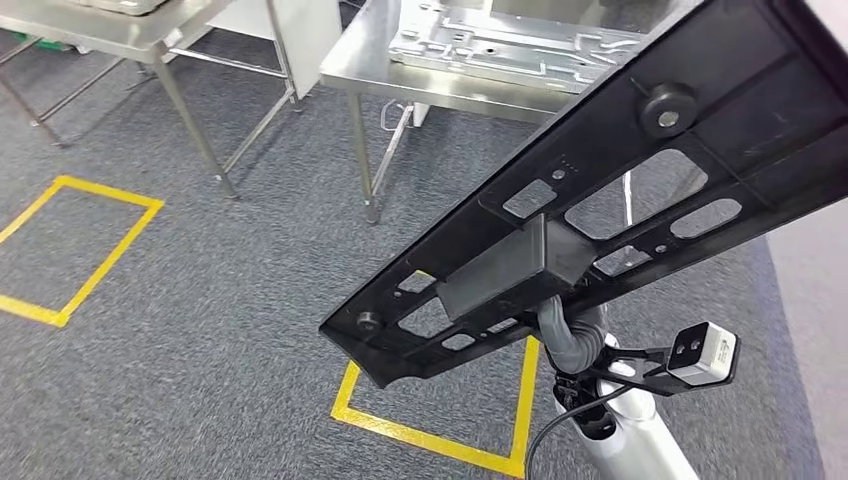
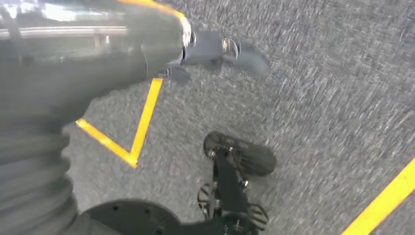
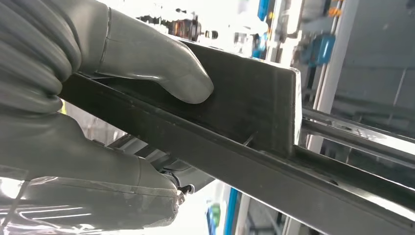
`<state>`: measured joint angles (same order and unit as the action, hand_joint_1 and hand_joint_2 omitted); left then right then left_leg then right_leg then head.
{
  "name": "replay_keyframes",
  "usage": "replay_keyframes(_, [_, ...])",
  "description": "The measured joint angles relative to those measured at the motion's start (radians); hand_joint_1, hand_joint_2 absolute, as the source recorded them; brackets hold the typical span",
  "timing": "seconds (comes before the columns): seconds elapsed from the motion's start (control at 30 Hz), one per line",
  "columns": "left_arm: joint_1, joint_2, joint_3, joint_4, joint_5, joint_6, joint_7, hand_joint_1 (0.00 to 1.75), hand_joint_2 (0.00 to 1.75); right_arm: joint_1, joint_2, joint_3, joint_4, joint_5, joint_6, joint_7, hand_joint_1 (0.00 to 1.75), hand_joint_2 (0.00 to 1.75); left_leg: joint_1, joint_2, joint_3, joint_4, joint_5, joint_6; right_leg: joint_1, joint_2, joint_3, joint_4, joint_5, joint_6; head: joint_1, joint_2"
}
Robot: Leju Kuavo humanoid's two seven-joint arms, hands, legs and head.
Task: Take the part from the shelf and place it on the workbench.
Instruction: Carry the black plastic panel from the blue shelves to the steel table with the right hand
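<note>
A long black plastic part (image 1: pixel 620 190) with cut-outs and a boxy block on its underside slants across the right of the head view, above the floor. My right hand (image 1: pixel 572 338) holds it from below, mostly hidden by the part. In the right wrist view the thumb (image 3: pixel 151 58) presses on the block (image 3: pixel 249 103) and the fingers (image 3: pixel 93 191) wrap under the part's rail. The steel workbench (image 1: pixel 360 62) stands ahead, beyond the part's upper end. My left hand (image 2: pixel 215 49) hangs over the carpet with nothing in it.
A machined metal plate (image 1: pixel 500 45) lies on the workbench. A second steel table (image 1: pixel 120 35) stands at the far left. Yellow tape squares (image 1: pixel 75 250) (image 1: pixel 440 430) mark the grey carpet. A wrist camera (image 1: pixel 705 352) juts from my right arm.
</note>
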<state>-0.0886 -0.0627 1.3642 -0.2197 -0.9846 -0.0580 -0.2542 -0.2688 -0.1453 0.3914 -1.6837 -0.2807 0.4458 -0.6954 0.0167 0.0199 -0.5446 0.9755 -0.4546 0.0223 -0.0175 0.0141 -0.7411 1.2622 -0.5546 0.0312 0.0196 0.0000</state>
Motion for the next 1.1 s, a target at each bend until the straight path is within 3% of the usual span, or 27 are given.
replay_keyframes(0.03, [0.000,0.000,0.000,0.000,0.000,-0.001,0.000,0.00,1.75,0.001,0.000,0.000,0.003,0.001,0.000,0.000,1.75,1.75,0.000,0.014,0.000,0.001,-0.002,-0.001,-0.003,-0.005,-0.014,0.030,-0.004,0.004,0.000,0.000])
replay_keyframes(0.07, [0.000,-0.001,0.000,0.000,0.000,-0.001,0.000,0.00,1.75,0.001,0.000,0.000,0.005,0.001,0.000,0.000,1.75,1.75,0.000,0.027,0.000,0.002,-0.004,-0.003,-0.005,-0.010,-0.006,0.018,0.011,0.006,0.000,0.000])
replay_keyframes(0.13, [-0.001,-0.002,-0.001,0.000,-0.001,-0.003,0.000,0.00,1.75,-0.001,-0.001,-0.001,0.006,0.001,0.000,0.000,1.75,1.75,0.000,0.048,0.003,0.009,-0.011,-0.010,-0.007,-0.035,0.064,-0.109,0.074,0.007,0.000,0.000])
replay_keyframes(0.2, [-0.002,-0.002,-0.002,0.000,-0.001,-0.008,0.000,0.00,1.75,-0.004,-0.001,-0.002,0.007,0.004,-0.002,0.001,1.75,1.75,-0.004,0.062,0.002,0.018,-0.022,-0.023,-0.003,-0.066,0.127,-0.221,0.109,-0.002,-0.001,0.000])
replay_keyframes(0.23, [-0.003,-0.002,-0.002,0.000,-0.002,-0.013,-0.002,0.00,1.75,-0.005,-0.001,-0.002,0.008,0.010,-0.007,0.002,1.75,1.75,-0.005,0.067,0.003,0.020,-0.026,-0.030,0.001,-0.074,0.138,-0.243,0.111,-0.008,-0.002,0.000])
replay_keyframes(0.3, [-0.006,-0.002,-0.003,0.000,-0.002,-0.021,-0.006,0.00,1.75,-0.005,-0.002,-0.003,0.011,0.024,-0.017,0.005,1.75,1.75,-0.006,0.078,0.009,0.019,-0.032,-0.042,0.004,-0.061,0.138,-0.246,0.106,-0.021,-0.003,0.000])
replay_keyframes(0.33, [-0.008,-0.002,-0.004,0.000,-0.002,-0.023,-0.007,0.00,1.75,-0.005,-0.002,-0.003,0.012,0.030,-0.023,0.006,1.75,1.75,-0.004,0.074,0.012,0.021,-0.036,-0.048,0.003,-0.056,0.140,-0.249,0.106,-0.027,-0.003,0.000])
replay_keyframes(0.4, [-0.007,-0.001,-0.008,0.000,-0.003,-0.024,-0.008,0.00,1.75,-0.007,-0.002,-0.003,0.013,0.039,-0.033,0.008,1.75,1.75,0.001,0.038,-0.005,0.069,-0.070,-0.057,-0.001,-0.046,0.144,-0.254,0.108,-0.039,-0.006,0.000])
replay_keyframes(0.47, [-0.003,-0.001,-0.010,0.000,-0.003,-0.024,-0.008,0.00,1.75,-0.008,-0.001,-0.003,0.016,0.041,-0.043,0.009,1.75,1.75,0.003,-0.002,-0.067,0.198,-0.136,-0.061,-0.001,-0.036,0.146,-0.254,0.107,-0.048,-0.010,0.000])
replay_keyframes(0.5, [-0.001,0.000,-0.010,0.000,-0.003,-0.024,-0.008,0.00,1.75,-0.008,0.000,-0.002,0.019,0.041,-0.046,0.009,1.75,1.75,0.003,-0.009,-0.104,0.265,-0.160,-0.062,0.001,-0.030,0.146,-0.254,0.106,-0.051,-0.011,0.000])
replay_keyframes(0.53, [0.001,0.000,-0.010,0.000,-0.003,-0.024,-0.008,0.00,1.75,-0.007,0.000,-0.002,0.022,0.041,-0.050,0.009,1.75,1.75,0.003,-0.011,-0.130,0.308,-0.167,-0.061,0.003,-0.023,0.147,-0.254,0.104,-0.052,-0.011,0.000])
replay_keyframes(0.57, [0.003,0.001,-0.011,0.000,-0.003,-0.024,-0.008,0.00,1.75,-0.006,0.000,-0.002,0.025,0.041,-0.053,0.008,1.75,1.75,0.003,-0.011,-0.139,0.312,-0.151,-0.059,0.004,-0.017,0.150,-0.253,0.103,-0.052,-0.011,0.000])
replay_keyframes(0.6, [0.003,0.001,-0.011,0.000,-0.004,-0.024,-0.008,0.00,1.75,-0.006,0.000,-0.002,0.027,0.041,-0.055,0.006,1.75,1.75,0.003,-0.012,-0.128,0.274,-0.117,-0.055,0.005,-0.011,0.154,-0.253,0.100,-0.051,-0.011,0.000])
replay_keyframes(0.67, [0.003,0.003,-0.012,0.000,-0.007,-0.024,-0.009,0.00,1.75,-0.004,0.000,-0.003,0.029,0.042,-0.055,0.002,1.75,1.75,0.000,-0.014,-0.071,0.134,-0.036,-0.042,0.007,-0.002,0.165,-0.253,0.092,-0.047,-0.011,0.000])
replay_keyframes(0.7, [0.002,0.004,-0.012,0.000,-0.008,-0.025,-0.009,0.00,1.75,-0.003,0.000,-0.003,0.030,0.043,-0.056,0.001,1.75,1.75,-0.003,-0.016,-0.047,0.077,-0.016,-0.036,0.007,0.002,0.168,-0.253,0.087,-0.042,-0.011,0.000])
replay_keyframes(0.77, [0.000,0.006,-0.014,0.000,-0.010,-0.028,-0.011,0.00,1.75,0.003,0.000,-0.005,0.029,0.046,-0.057,0.001,1.75,1.75,-0.010,-0.017,-0.027,0.027,-0.014,-0.022,0.007,0.005,0.172,-0.253,0.086,-0.029,-0.010,0.000])
replay_keyframes(0.87, [0.001,0.006,-0.016,0.000,-0.011,-0.030,-0.013,0.00,1.75,0.018,0.000,-0.013,0.024,0.057,-0.054,0.000,1.75,1.75,-0.008,-0.017,-0.003,0.006,-0.014,-0.003,0.004,0.002,0.175,-0.233,0.088,-0.009,-0.009,0.000])
replay_keyframes(0.9, [0.002,0.006,-0.016,0.000,-0.011,-0.030,-0.013,0.00,1.75,0.021,0.000,-0.017,0.021,0.062,-0.052,0.000,1.75,1.75,-0.007,-0.017,0.007,0.003,-0.014,0.002,0.003,0.000,0.164,-0.208,0.073,-0.005,-0.007,0.000])
replay_keyframes(0.93, [0.002,0.006,-0.017,0.000,-0.011,-0.031,-0.014,0.00,1.75,0.024,0.000,-0.021,0.019,0.068,-0.049,0.000,1.75,1.75,-0.006,-0.017,0.016,0.001,-0.015,0.005,0.002,-0.002,0.138,-0.161,0.050,-0.001,-0.006,0.000])
replay_keyframes(1.03, [0.002,0.006,-0.017,0.000,-0.012,-0.030,-0.014,0.00,1.75,0.039,0.002,-0.028,0.018,0.079,-0.040,0.000,1.75,1.75,-0.006,-0.017,0.031,0.001,-0.030,0.007,0.001,-0.003,0.022,0.014,-0.014,0.005,-0.005,0.000])
replay_keyframes(1.07, [0.003,0.006,-0.017,0.000,-0.012,-0.030,-0.014,0.00,1.75,0.044,0.004,-0.030,0.018,0.081,-0.038,0.000,1.75,1.75,-0.006,-0.017,0.039,0.001,-0.038,0.006,0.001,-0.004,0.002,0.028,-0.008,0.005,-0.004,0.000])
replay_keyframes(1.1, [0.004,0.005,-0.017,0.000,-0.012,-0.030,-0.014,0.00,1.75,0.046,0.005,-0.032,0.018,0.082,-0.037,0.000,1.75,1.75,-0.006,-0.017,0.051,0.001,-0.047,0.003,0.000,-0.005,0.003,0.002,0.017,0.004,-0.004,0.000])
